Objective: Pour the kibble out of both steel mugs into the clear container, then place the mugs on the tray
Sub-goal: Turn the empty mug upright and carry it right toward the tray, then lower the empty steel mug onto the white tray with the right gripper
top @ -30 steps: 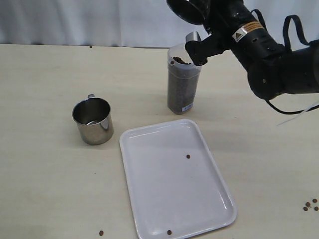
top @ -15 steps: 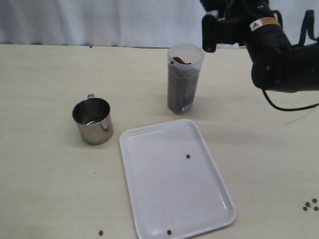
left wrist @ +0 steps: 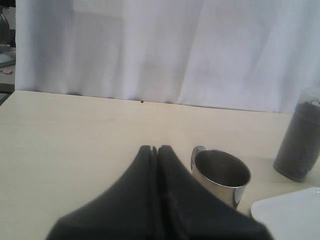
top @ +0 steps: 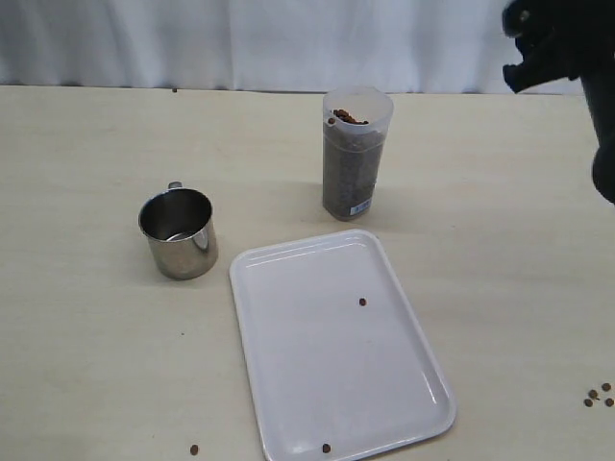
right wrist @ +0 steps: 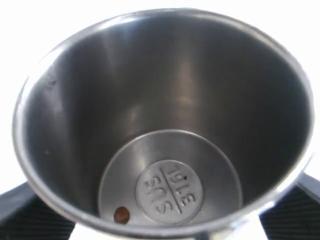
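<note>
Kibble (top: 349,168) fills most of the clear container (top: 356,106), which stands upright and uncapped on the table (top: 86,336), behind the far end of the tray (top: 288,384) and apart from it; a few pellets sit heaped at the container's mouth. One steel mug (top: 179,233) stands upright on the table to the left of the tray, near it but not touching, its handle turned toward the back; little can be made out inside it. The white tray lies flat, and two loose pellets rest on it, one near the middle (top: 363,302) and one by the near rim (top: 326,448). Another stray pellet (top: 194,448) lies on the table by the tray's near left corner, and a small cluster (top: 598,395) lies far off to the right. The second mug (right wrist: 165,90) shows only in the right wrist view, seen straight into its mouth, with a single pellet (right wrist: 121,215) beside the stamp on its bottom. The right claw (right wrist: 159,227) pinches this mug, a dark finger (right wrist: 20,215) showing on either side of it. In the exterior view the right arm (top: 567,38) is a blurred dark shape at the upper right edge, well clear of the container. The left claw (left wrist: 157,150) has its fingers pressed together, holding nothing, low over the table just beside the standing mug.
</note>
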Controlling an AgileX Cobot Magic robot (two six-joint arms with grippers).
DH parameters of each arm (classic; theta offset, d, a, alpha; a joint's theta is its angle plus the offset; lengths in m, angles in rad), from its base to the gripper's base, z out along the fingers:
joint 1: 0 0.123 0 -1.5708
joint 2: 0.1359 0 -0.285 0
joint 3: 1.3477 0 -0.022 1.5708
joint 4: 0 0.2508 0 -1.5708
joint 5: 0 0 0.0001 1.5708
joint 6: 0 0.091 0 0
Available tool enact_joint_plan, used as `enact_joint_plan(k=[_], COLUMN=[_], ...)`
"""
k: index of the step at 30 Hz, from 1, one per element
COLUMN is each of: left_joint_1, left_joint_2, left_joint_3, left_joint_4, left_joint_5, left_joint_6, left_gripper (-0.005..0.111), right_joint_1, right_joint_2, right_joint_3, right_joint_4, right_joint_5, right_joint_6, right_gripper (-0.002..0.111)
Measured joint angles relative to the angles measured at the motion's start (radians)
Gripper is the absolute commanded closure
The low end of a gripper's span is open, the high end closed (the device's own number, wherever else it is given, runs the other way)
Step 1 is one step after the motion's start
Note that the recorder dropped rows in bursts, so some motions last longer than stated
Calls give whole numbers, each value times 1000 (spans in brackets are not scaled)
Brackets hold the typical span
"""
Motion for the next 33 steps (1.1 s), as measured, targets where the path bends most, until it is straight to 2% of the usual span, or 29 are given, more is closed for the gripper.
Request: enact_joint_plan(k=[5,8,13,18,23,27,33], left_joint_1=[0,0,0,0,0,0,0], left_joint_2=[0,0,0,0,0,0,0], left_joint_3=[0,0,0,0,0,0,0], left_joint_4=[0,0,0,0,0,0,0], left_joint_5=[0,0,0,0,0,0,0], left_joint_6=[0,0,0,0,0,0,0], left_gripper=[107,107,107,107,107,107,107], right_joint_1=[0,0,0,0,0,0,0], right_joint_2=[-74,-109,-129,-131,-133,-77,120], right_joint_3=[140,232,369,471,520,520,505], right_joint_4=[-30,-130,-376,-606,-1021,-1193,-1313], right_joint_5=[24,53,65,71,115,123,35], right_joint_6=[242,449,785,971,1233,1328,1328], right_gripper=[104,104,104,104,104,104,104])
